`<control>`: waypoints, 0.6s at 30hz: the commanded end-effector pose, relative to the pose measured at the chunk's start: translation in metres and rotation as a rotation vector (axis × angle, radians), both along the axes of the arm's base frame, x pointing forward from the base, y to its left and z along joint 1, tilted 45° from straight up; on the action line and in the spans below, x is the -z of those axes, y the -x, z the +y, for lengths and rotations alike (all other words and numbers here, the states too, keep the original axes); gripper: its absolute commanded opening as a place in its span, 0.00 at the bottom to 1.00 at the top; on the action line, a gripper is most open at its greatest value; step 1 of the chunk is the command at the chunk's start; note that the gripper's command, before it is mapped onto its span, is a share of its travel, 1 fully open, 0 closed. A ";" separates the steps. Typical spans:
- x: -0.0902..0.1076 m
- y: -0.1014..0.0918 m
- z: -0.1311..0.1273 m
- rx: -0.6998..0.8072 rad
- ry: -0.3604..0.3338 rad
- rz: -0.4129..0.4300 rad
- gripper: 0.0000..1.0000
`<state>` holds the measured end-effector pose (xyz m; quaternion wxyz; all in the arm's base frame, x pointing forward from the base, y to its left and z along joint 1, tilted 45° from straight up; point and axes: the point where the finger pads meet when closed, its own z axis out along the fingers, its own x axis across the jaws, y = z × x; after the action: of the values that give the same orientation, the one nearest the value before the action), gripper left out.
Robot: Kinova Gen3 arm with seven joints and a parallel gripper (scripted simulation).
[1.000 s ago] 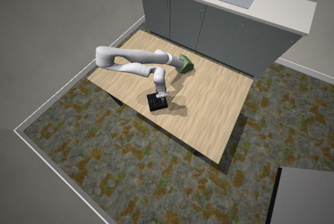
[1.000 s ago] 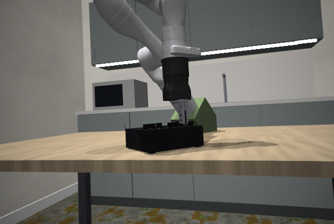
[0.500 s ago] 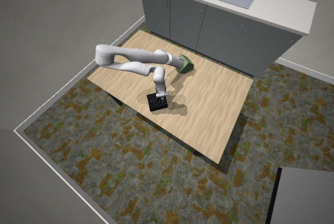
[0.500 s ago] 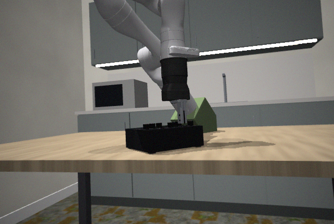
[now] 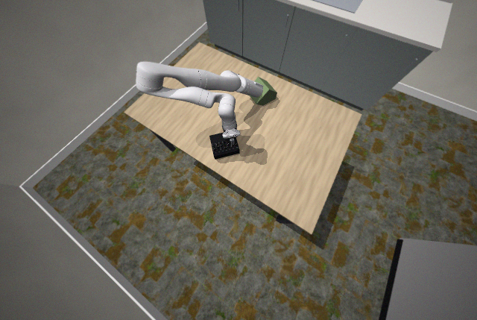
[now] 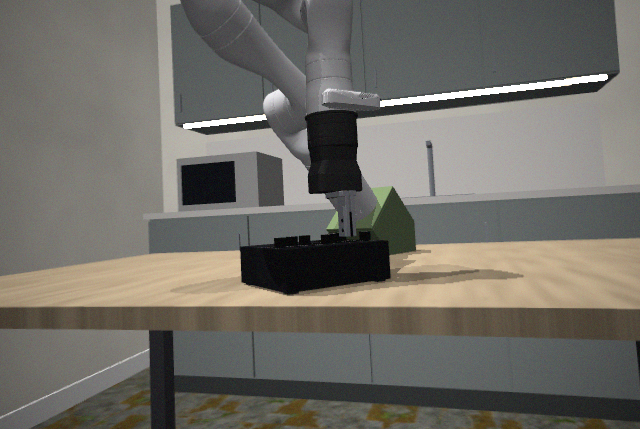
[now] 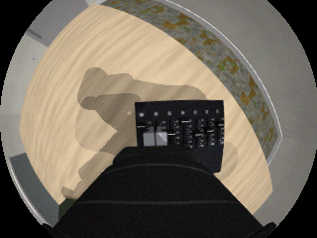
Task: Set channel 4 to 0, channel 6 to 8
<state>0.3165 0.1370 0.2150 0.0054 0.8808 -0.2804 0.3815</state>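
1. Lighting desk (image 6: 315,264): a low black box, standing flat on the wooden table (image 6: 516,279) near the edge that faces the exterior camera, with my arm's shadow around it.
2. Its top carries a row of parallel fader tracks with small dark caps (image 6: 305,239); from the side, several caps stick up above the top edge.
3. Behind it, well apart, sits a green house-shaped block (image 6: 395,222) at the base of my arm.
4. My claw (image 6: 347,230) points straight down over the desk's right part in the exterior view, fingers pressed fully together with nothing between them, tips level with the caps.
5. In my wrist view the two pale fingertips cover the second track from the left, so whichever cap sits there is hidden.
6. The scale marks and cap lines are too small and blurred to read any level.
7. The desk's feet are out of sight under the body, and I cannot tell whether my tips touch a cap.
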 end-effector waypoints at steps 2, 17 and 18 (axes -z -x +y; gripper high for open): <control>0.000 0.000 -0.003 0.004 0.003 -0.002 0.00; 0.000 0.001 -0.004 0.004 0.003 -0.002 0.00; 0.000 0.001 -0.004 0.004 0.003 -0.002 0.00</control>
<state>0.3157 0.1347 0.2149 0.0056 0.8805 -0.2808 0.3820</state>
